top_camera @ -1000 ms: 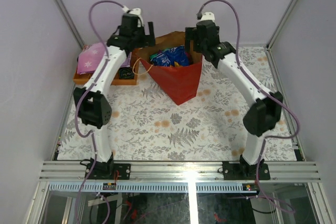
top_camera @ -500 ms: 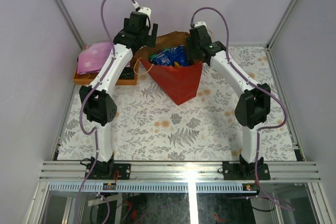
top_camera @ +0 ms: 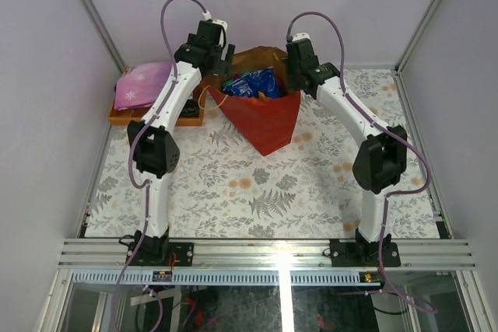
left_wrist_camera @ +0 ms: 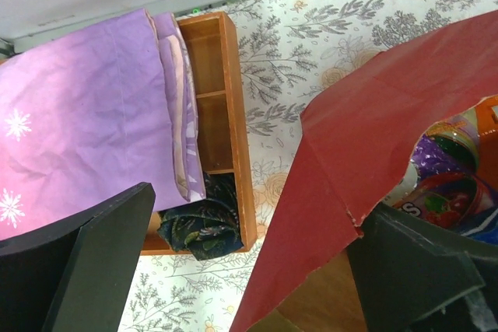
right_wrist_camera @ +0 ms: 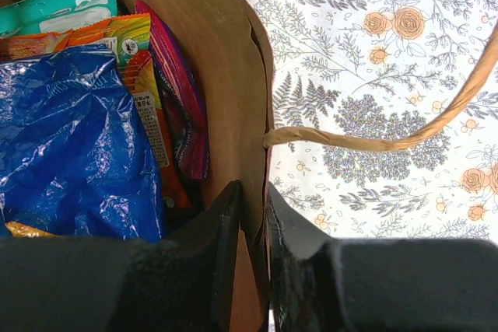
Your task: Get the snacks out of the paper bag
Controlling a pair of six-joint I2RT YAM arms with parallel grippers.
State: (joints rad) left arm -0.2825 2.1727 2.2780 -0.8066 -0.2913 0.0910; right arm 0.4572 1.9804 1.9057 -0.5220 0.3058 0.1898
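**Thin paper, one grip, and a bag that could go over**

The right gripper (right_wrist_camera: 253, 201) had its jaws pressed together on the wall of the bag (right_wrist_camera: 233, 99), at the bottom centre of its wrist view, with brown lining on one side and the patterned table covering on the other. That looked to me like the weak spot. A hard pull on so thin a rim could tear it or drag the whole bag over, since nothing else held it. The loop handle (right_wrist_camera: 389, 142) hung loose across the right of that frame and might snag a finger.

The left gripper (left_wrist_camera: 259, 206) was spread wide, with the red wall running up between its jaws. I could not tell whether the paper touched the lower-right finger. Closing crookedly there would likely crumple the mouth shut.

The snacks (right_wrist_camera: 74, 138) lay inside the bag, just left of the right jaws. A crinkled blue packet was nearest, orange and magenta ones stood edge-on against the lining, and a teal one sat at the upper left. From the left wrist only a few showed, at the right edge past the ragged rim. Farther off, toward the upper left of that view, stood the tray (left_wrist_camera: 233, 99) with the cloth (left_wrist_camera: 78, 130).
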